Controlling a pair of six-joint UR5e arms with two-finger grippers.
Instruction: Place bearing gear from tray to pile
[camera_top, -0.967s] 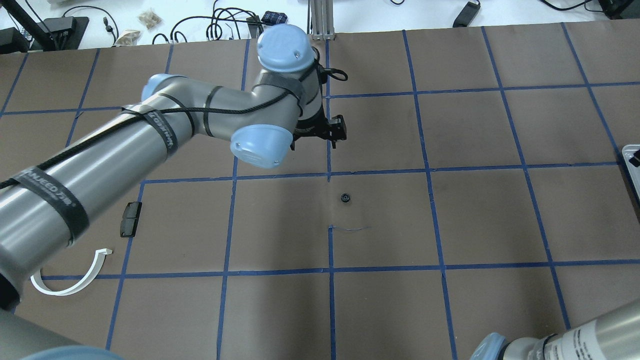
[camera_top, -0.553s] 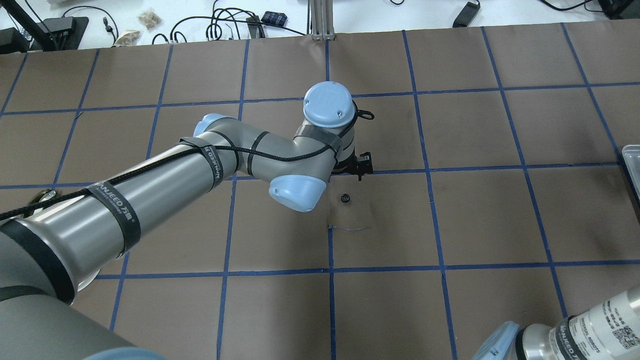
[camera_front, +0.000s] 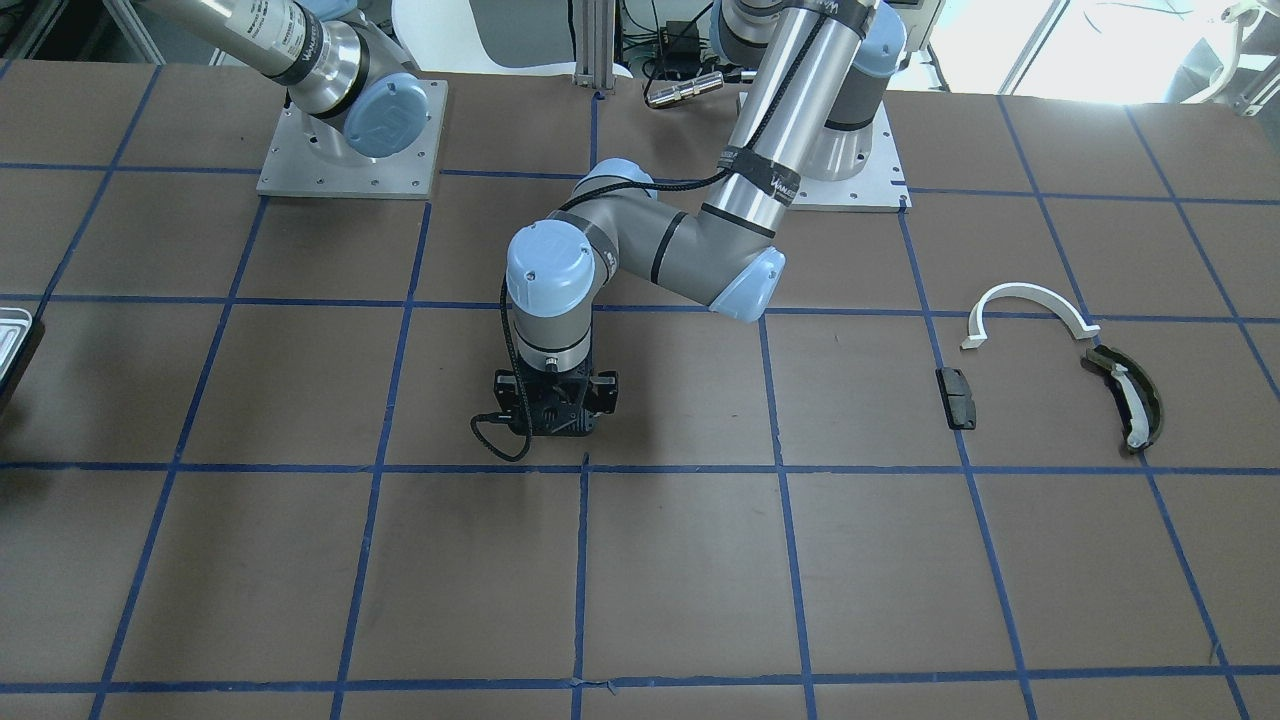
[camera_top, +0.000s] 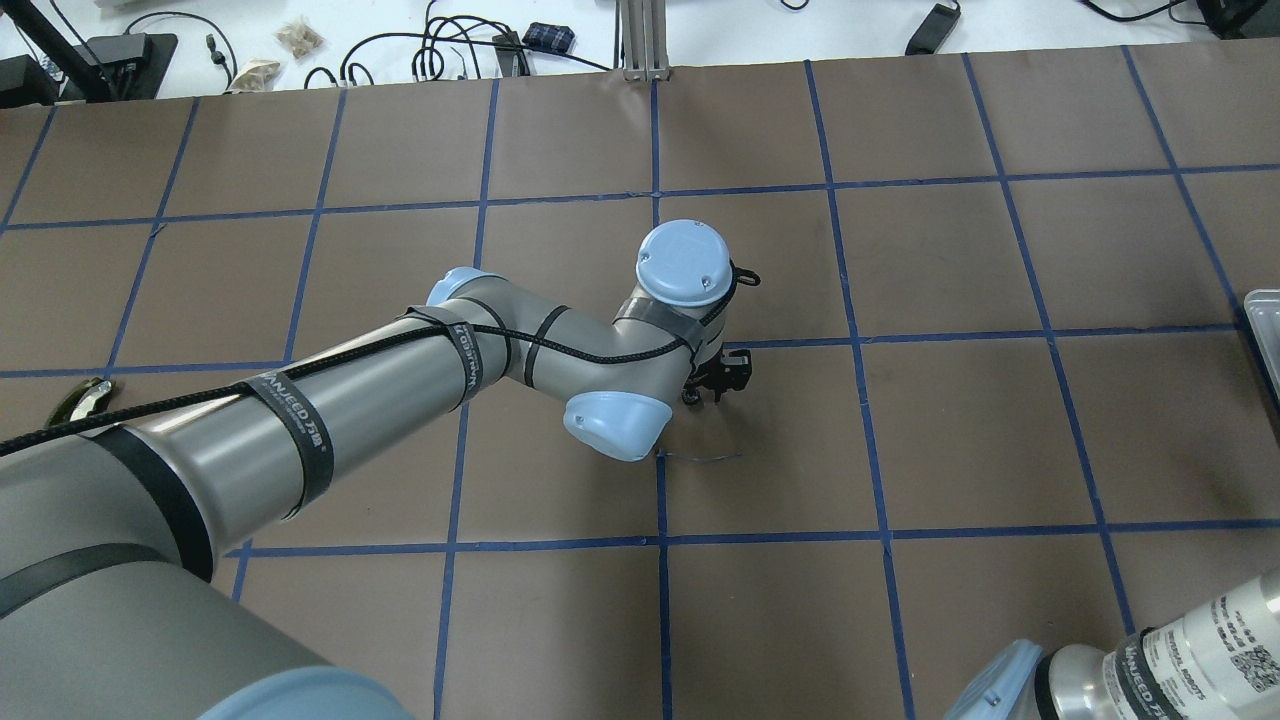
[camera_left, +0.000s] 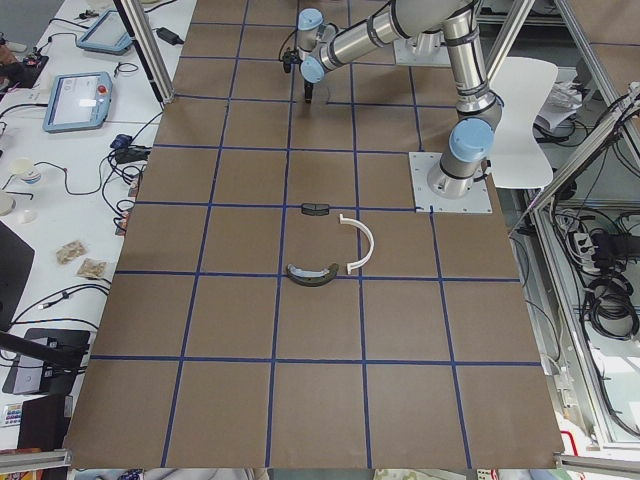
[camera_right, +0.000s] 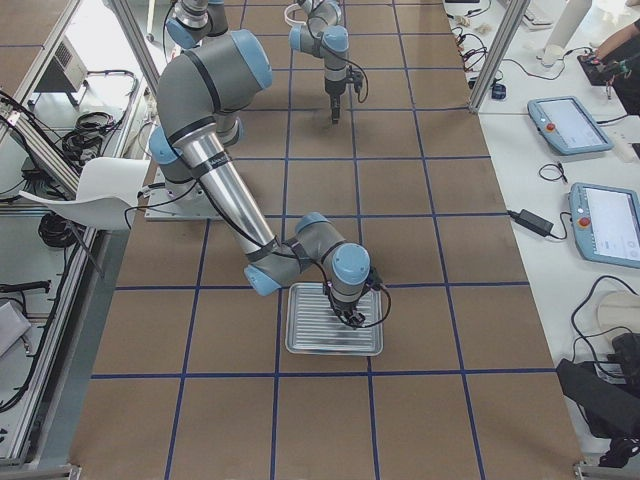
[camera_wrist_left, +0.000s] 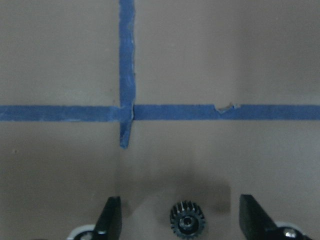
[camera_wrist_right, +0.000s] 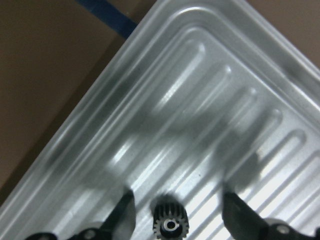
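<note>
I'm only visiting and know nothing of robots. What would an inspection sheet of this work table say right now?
Surface: brown table gridded with blue tape.
Job's things: one black gear on the table, a second gear in the metal tray; the pile is a white half-ring, a black block and a dark curved piece.
Clutter: thin loose tape strand.
Grippers: left gripper open astride the first gear; right gripper open astride the second.
Cables: black cable strapped along the left arm.
Surroundings: control tablets, white chair.

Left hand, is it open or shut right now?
Open. On the left hand, the fingers stand wide apart, with the gear untouched between them.
</note>
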